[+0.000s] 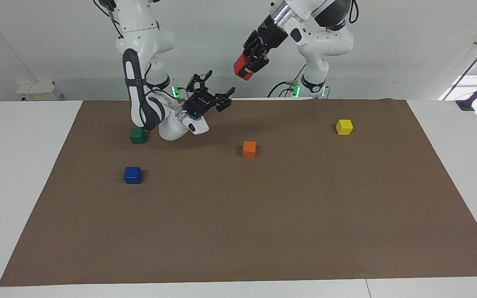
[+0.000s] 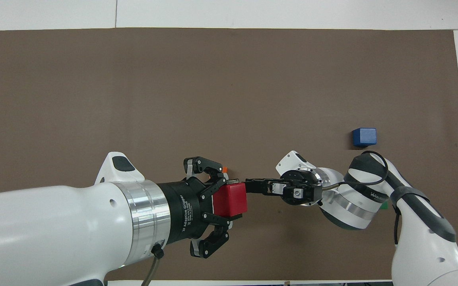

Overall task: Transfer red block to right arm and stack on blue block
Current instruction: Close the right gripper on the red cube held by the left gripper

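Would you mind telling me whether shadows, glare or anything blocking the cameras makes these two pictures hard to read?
Facing view: even light, no glare; soft shadows lie beside the blue block and orange block, and under the open right claw. Overhead view: the raised left claw, shut on the red block, looms large and covers nearly all of the orange block; the right arm hides most of the green block.

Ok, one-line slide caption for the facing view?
Left gripper holds the small red cube aloft; right gripper open below, apart from it.
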`<action>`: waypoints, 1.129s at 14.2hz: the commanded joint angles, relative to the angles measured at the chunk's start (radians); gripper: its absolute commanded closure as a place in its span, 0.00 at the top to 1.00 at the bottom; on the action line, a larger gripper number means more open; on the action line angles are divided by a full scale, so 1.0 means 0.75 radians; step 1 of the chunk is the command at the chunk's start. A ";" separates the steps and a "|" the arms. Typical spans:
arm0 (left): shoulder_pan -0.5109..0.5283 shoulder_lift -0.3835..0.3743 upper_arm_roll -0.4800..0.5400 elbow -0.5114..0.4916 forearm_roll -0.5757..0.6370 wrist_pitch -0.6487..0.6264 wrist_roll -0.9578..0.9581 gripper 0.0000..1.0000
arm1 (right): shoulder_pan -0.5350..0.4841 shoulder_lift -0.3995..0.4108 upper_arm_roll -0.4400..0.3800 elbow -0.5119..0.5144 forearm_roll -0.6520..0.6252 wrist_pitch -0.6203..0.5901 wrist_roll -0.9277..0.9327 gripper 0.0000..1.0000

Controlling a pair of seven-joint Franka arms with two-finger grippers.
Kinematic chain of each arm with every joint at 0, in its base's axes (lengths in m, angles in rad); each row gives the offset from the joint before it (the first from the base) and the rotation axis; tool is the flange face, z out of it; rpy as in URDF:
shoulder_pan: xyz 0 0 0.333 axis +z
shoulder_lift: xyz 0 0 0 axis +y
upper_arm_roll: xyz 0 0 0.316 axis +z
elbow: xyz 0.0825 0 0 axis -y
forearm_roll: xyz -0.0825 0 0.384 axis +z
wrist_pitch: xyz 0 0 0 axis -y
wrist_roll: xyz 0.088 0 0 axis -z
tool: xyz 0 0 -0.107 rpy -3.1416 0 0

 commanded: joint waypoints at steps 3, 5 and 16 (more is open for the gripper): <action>-0.030 -0.063 0.023 -0.072 -0.038 0.024 0.030 0.00 | 0.118 0.007 0.011 0.055 0.164 0.087 -0.023 1.00; -0.030 -0.073 0.023 -0.086 -0.038 0.028 0.036 0.00 | 0.148 0.007 0.011 0.068 0.187 0.097 -0.039 1.00; -0.030 -0.079 0.023 -0.093 -0.038 0.016 0.051 0.00 | 0.220 0.005 0.054 0.084 0.281 0.128 0.014 1.00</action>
